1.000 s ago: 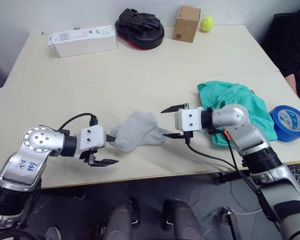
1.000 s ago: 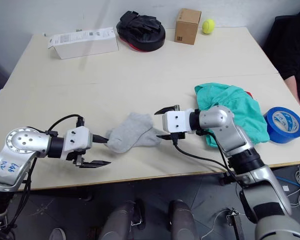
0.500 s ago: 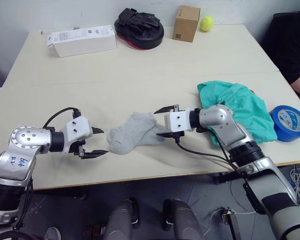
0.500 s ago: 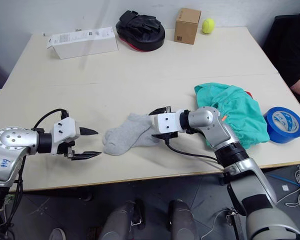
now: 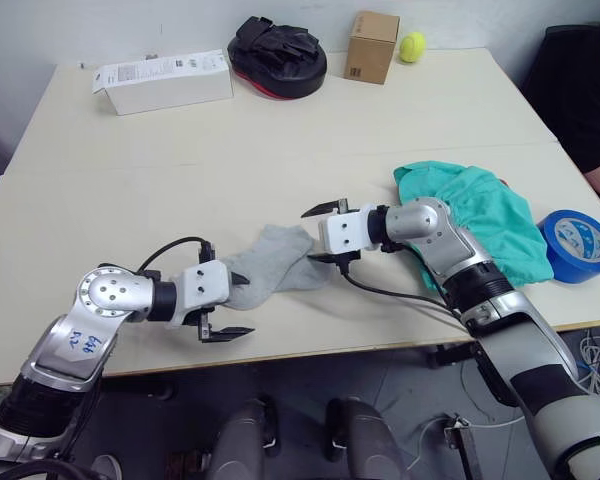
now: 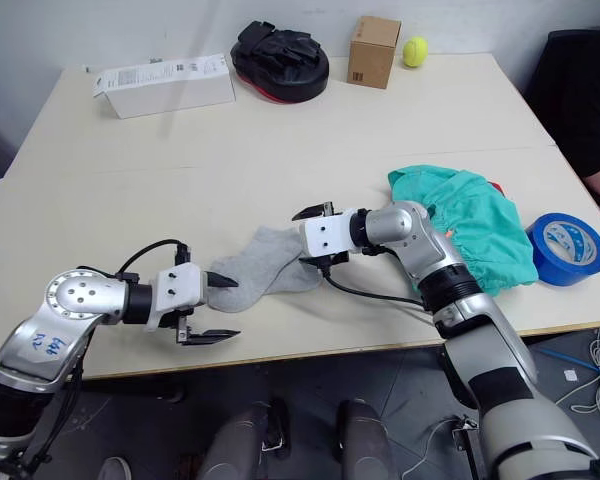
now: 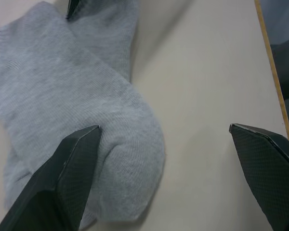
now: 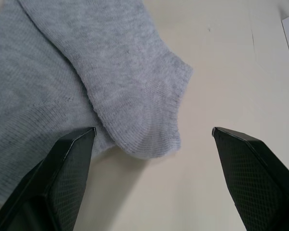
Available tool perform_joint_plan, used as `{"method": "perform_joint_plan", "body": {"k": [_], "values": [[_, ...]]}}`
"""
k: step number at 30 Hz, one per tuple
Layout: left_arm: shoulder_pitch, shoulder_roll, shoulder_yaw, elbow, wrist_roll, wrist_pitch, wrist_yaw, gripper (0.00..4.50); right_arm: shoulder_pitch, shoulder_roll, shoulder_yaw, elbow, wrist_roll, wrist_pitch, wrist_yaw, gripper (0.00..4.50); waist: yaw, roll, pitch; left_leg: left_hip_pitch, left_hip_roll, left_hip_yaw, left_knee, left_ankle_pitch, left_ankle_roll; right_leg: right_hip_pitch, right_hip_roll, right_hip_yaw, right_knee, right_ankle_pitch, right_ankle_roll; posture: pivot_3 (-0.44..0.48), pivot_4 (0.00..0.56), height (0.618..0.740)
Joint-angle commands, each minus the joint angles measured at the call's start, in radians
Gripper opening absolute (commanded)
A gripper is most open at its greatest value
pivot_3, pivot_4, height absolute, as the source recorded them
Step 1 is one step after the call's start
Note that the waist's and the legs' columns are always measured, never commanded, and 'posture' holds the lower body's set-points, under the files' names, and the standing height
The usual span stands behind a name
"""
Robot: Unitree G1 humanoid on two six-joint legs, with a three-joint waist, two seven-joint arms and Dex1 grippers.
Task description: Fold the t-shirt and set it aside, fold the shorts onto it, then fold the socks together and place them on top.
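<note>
Lying overlapped near the front middle of the pale surface [image 5: 280, 150], the socks [image 5: 273, 265] sit between the two end effectors — one grey sock partly covering the other. The left end effector [image 5: 235, 308] is spread wide at the socks' left end; its upper finger touches or rests on the rounded end of the sock, as the left wrist view also shows, while the lower finger hangs over bare surface toward the front edge. The right end effector [image 5: 317, 234] is likewise released, its fingers apart at the socks' right end, one finger over the fabric and the other raised above the surface behind it. Neither grasps anything.

The shorts [image 5: 475, 210] lie bunched at the right, behind the right arm, with a bit of orange-red drawstring showing — a roll of blue tape [image 5: 577, 245] sits just beside them. Along the far edge stand a white box [image 5: 163, 81], a black pad [image 5: 277, 58], a cardboard box [image 5: 372, 46] and a yellow ball [image 5: 412, 46].
</note>
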Motion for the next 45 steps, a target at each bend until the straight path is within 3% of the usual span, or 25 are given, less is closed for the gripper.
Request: {"method": "perform_joint_plan", "body": {"k": [1, 2, 11, 15, 23, 35, 40, 45], "values": [[-0.023, -0.015, -0.016, -0.016, 0.038, -0.004, 0.038, 4.06, -0.028, 0.009, 0.0, 0.013, 0.001, -0.036, -0.005, 3.53, 0.0, 0.0, 0.0, 0.0, 0.0, 0.0, 0.0, 0.0, 0.0, 0.0, 0.0, 0.0, 0.0, 0.0, 0.0, 0.0, 0.15, 0.74], [-0.025, -0.016, -0.022, -0.013, 0.048, -0.009, 0.041, 3.9, -0.029, 0.01, -0.002, 0.016, 0.002, -0.04, -0.001, 3.34, 0.0, 0.0, 0.0, 0.0, 0.0, 0.0, 0.0, 0.0, 0.0, 0.0, 0.0, 0.0, 0.0, 0.0, 0.0, 0.0, 0.15, 0.74], [-0.03, -0.002, -0.039, 0.047, 0.095, -0.019, 0.036, 1.06, -0.026, 0.016, -0.007, 0.019, 0.006, -0.051, 0.002, 0.2, -0.001, 0.0, 0.0, 0.001, 0.0, 0.0, 0.0, 0.0, 0.0, 0.0, 0.0, 0.0, 0.004, 0.0, 0.0, 0.0, 0.15, 0.74], [-0.036, 0.006, -0.022, 0.066, 0.075, -0.021, 0.018, 0.01, -0.022, 0.012, -0.014, 0.008, 0.018, -0.045, 0.01, 0.0, -0.001, 0.0, 0.0, 0.001, 0.0, 0.0, 0.001, 0.0, 0.0, 0.0, 0.0, 0.0, 0.005, 0.0, 0.0, 0.0, 0.15, 0.74], [-0.067, 0.019, 0.026, 0.109, 0.009, -0.036, -0.042, 0.01, -0.009, -0.004, -0.032, -0.044, 0.05, -0.026, 0.043, 0.0, -0.002, 0.0, 0.0, 0.001, 0.0, 0.0, 0.001, 0.0, -0.001, -0.001, 0.0, 0.0, 0.005, 0.0, 0.0, 0.0, 0.15, 0.74], [-0.192, 0.082, 0.08, 0.241, -0.063, -0.104, -0.205, 0.01, 0.108, -0.121, -0.081, -0.338, 0.155, 0.114, 0.11, 0.0, 0.004, 0.0, 0.0, 0.001, 0.0, -0.001, 0.002, 0.0, -0.001, -0.001, -0.001, 0.0, 0.005, 0.0, 0.0, 0.0, 0.15, 0.74], [-0.255, 0.083, 0.016, 0.393, 0.02, -0.275, -0.258, 0.01, 0.207, -0.207, -0.099, -0.528, 0.208, 0.193, 0.169, 0.0, 0.004, 0.0, 0.0, 0.001, 0.0, -0.001, 0.002, 0.0, -0.001, -0.001, -0.001, -0.001, 0.005, 0.0, 0.0, 0.0, 0.15, 0.74], [-0.345, 0.026, -0.066, 0.553, 0.083, -0.413, -0.308, 0.01, 0.332, -0.254, -0.084, -0.722, 0.233, 0.288, 0.192, 0.0, 0.006, 0.0, 0.0, 0.0, 0.0, -0.001, 0.002, 0.0, 0.0, -0.001, -0.001, -0.001, 0.005, 0.0, 0.0, 0.0, 0.15, 0.74]]}}
